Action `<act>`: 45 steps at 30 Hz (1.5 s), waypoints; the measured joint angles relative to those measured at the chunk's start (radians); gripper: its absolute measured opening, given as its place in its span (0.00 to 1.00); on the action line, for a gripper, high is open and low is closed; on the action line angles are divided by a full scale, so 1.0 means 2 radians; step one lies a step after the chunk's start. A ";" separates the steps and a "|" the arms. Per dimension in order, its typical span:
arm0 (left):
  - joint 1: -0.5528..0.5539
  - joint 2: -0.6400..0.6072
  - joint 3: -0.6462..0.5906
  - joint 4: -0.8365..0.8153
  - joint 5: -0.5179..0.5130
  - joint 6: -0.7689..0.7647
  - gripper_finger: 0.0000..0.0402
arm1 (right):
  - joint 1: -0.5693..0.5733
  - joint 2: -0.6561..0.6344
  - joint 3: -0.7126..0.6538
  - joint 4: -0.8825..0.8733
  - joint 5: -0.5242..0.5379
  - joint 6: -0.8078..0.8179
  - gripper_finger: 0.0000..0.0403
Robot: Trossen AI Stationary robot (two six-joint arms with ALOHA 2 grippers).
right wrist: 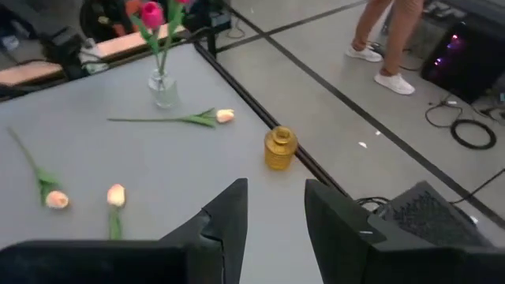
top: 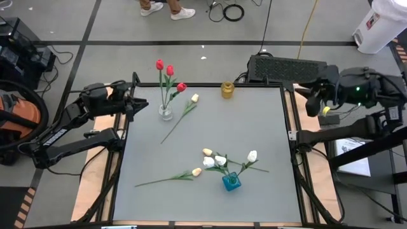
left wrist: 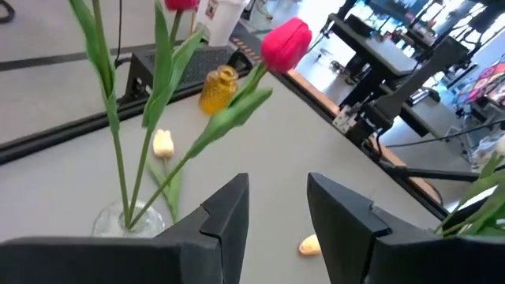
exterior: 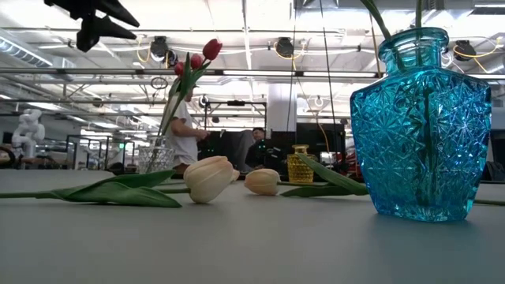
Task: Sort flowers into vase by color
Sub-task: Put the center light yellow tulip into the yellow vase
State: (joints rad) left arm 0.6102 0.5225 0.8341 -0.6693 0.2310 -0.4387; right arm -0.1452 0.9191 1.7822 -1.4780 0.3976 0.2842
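in the right wrist view alone, a person's shoes (right wrist: 383, 69); both grippers apart.

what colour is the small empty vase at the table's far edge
Amber yellow glass vase, clearest in the right wrist view.

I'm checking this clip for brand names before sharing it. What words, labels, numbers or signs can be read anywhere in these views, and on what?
None can be read.
White container on the floor, high view: a red mark, too blurred to read.
Papers beside the right arm: print too small to read.
Blue vase, yellow vase, clear vase: no lettering visible.
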 joint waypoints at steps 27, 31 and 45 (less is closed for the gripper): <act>0.000 0.000 -0.001 -0.015 0.000 -0.014 0.34 | 0.001 -0.168 -0.529 0.483 -0.150 0.125 0.29; 0.000 0.000 -0.001 -0.015 0.000 -0.014 0.34 | 0.001 -0.138 -0.529 0.494 -0.165 0.125 0.29; 0.000 0.000 -0.001 -0.015 0.000 -0.014 0.34 | 0.002 -0.020 -0.529 0.513 -0.176 0.117 0.29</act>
State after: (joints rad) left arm 0.6102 0.5232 0.8330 -0.6987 0.2306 -0.4660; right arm -0.1421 0.8786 0.7235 -0.4524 0.0463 0.5191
